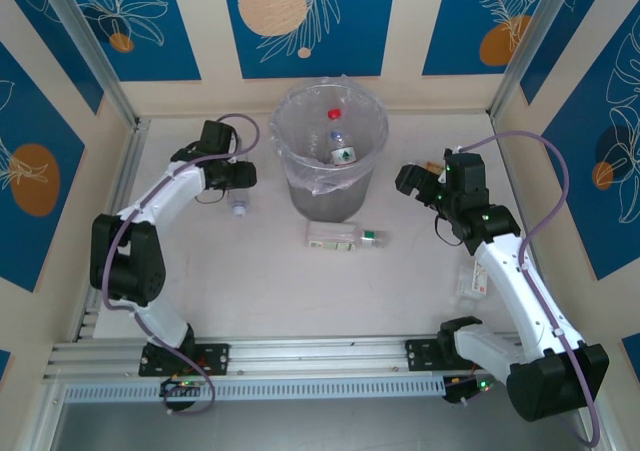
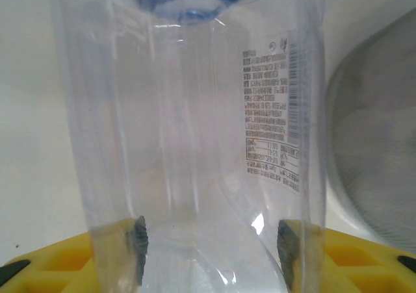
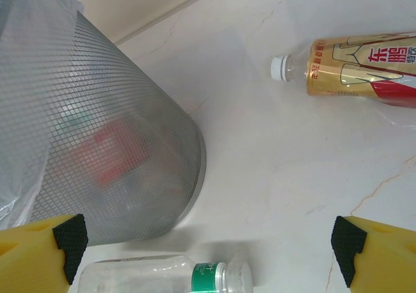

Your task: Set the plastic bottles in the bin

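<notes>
Clear blue-capped bottle [image 2: 188,143] pinched by left gripper [image 2: 211,241], right gripper [image 3: 211,241] spread near green-capped bottle [image 3: 169,277], mesh bin [image 3: 117,150] beside

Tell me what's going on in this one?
Two arms are clearing plastic bottles into the mesh bin, which already holds a few bottles. The left pincer is closed on a clear blue-capped bottle beside the bin, not over it. The right pincer is open and empty, hovering above a green-capped bottle lying at the bin's foot. A brown white-capped bottle also lies on the table.
</notes>
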Available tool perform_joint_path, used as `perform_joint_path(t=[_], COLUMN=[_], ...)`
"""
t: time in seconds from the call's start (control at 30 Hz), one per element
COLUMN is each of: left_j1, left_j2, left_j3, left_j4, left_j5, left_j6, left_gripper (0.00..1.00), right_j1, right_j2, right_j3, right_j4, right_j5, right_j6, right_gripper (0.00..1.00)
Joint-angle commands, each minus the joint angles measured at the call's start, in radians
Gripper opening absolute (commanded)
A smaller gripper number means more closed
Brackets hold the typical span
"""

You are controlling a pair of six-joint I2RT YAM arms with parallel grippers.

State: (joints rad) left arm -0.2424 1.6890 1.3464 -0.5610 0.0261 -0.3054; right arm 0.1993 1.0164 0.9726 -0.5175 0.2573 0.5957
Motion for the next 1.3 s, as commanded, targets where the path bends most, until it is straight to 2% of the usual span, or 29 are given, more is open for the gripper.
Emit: perform_joint_path(t=[0.0,0.3,0.67,0.97,1.27], left_j1=[0.008,0.008,0.002,-0.023,-0.126], left_j2=[-0.063,-0.127,-0.164,-0.126,0.017], left_j3=[0.015,0.090,0.295,0.449,0.670], left_j4=[0.022,0.026,0.026,0.152,0.126], left_j5=[0.081,0.125,0.179,0.437,0.399], left_j6=[-0.028,-0.050,-0.061,-0.172,-0.146], left_gripper=[0.55,0.54,0.55,0.55,0.54], right_j1=[-0.008,-0.014,-0.016,-0.018,-0.019], right_j2=[-0.016,-0.013,-0.013,-0.026,-0.052], right_j3=[-0.008,-0.017,-0.017,-0.024,-0.036], right_j4=[0.010,0.025,0.026,0.026,0.017], right_j5=[-0.012,-0.023,-0.028,-0.032,-0.032], right_j6=[0.010,0.018,0.025,0.032,0.036], right_gripper=[1.00,0.99,1.00,1.00,1.00])
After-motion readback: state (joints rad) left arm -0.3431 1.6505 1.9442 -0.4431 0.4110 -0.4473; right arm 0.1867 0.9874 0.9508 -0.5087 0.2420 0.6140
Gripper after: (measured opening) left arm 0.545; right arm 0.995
